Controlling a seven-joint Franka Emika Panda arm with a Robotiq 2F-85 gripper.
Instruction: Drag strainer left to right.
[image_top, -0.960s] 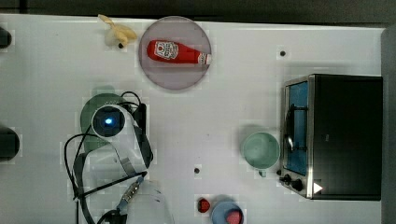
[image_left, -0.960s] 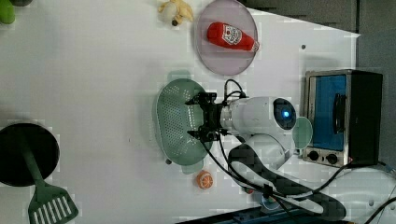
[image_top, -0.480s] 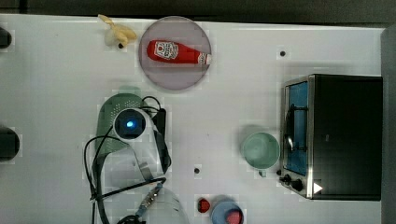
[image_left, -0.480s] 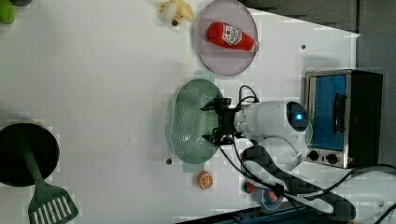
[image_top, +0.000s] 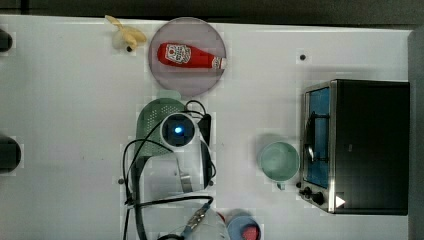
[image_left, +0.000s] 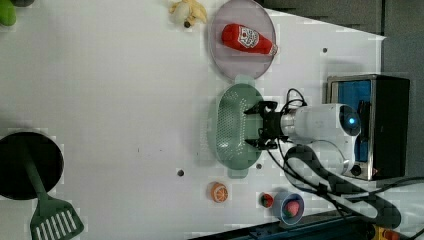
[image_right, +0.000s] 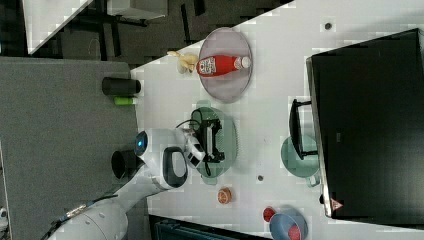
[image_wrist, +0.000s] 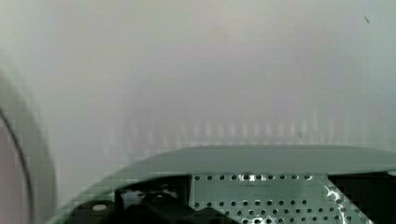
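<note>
**End effector spread wide inside the strainer**

The strainer (image_left: 230, 125) sits on the white bench (image_left: 110, 90), near its middle, with one end just beside the round plate (image_left: 220, 65) that carries a ketchup bottle (image_left: 247, 39). The end effector (image_left: 257, 126) reaches into the strainer's bowl, its fingers (image_left: 252, 109) held far apart and gripping nothing. A mint cup (image_top: 278, 160) stands well apart, next to the toaster oven (image_top: 365, 145) at the bench edge. A small orange (image_left: 218, 191) lies near the strainer's other end.
</note>
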